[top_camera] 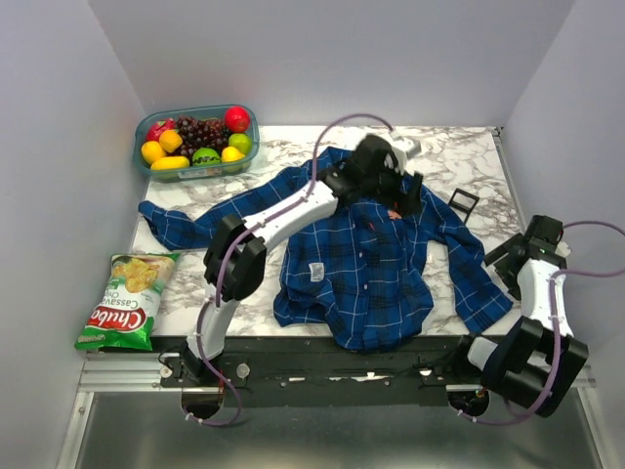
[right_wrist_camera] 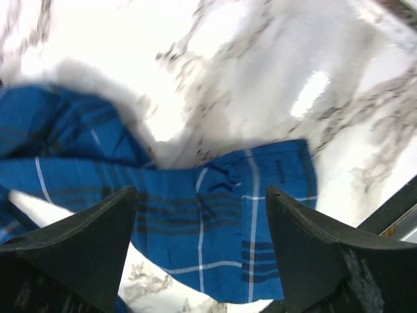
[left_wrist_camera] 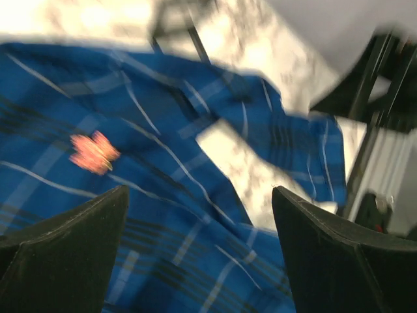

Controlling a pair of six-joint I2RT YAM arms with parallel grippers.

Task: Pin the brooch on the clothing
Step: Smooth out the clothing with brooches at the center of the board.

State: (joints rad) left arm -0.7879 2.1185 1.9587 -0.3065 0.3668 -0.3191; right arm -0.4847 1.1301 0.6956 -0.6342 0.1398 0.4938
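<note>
While your left tool (left_wrist_camera: 199,193) hangs over the shirt (top_camera: 361,264) with its fingers wide apart and empty, the brooch (left_wrist_camera: 93,152) sits on the blue plaid, just left of that gap in the wrist view and touching only fabric. Whether it is pinned, you cannot tell. Your right tool (right_wrist_camera: 201,192), also spread apart and holding nothing, hovers above a sleeve cuff (right_wrist_camera: 260,215) at the right edge of the desk (top_camera: 459,156).

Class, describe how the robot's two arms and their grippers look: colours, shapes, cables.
Both the left arm and right arm have white links between bulky black joints, each with a mauve-grey cable looping alongside. The left gripper and right gripper each carry two matt black, wedge-shaped fingers.
</note>
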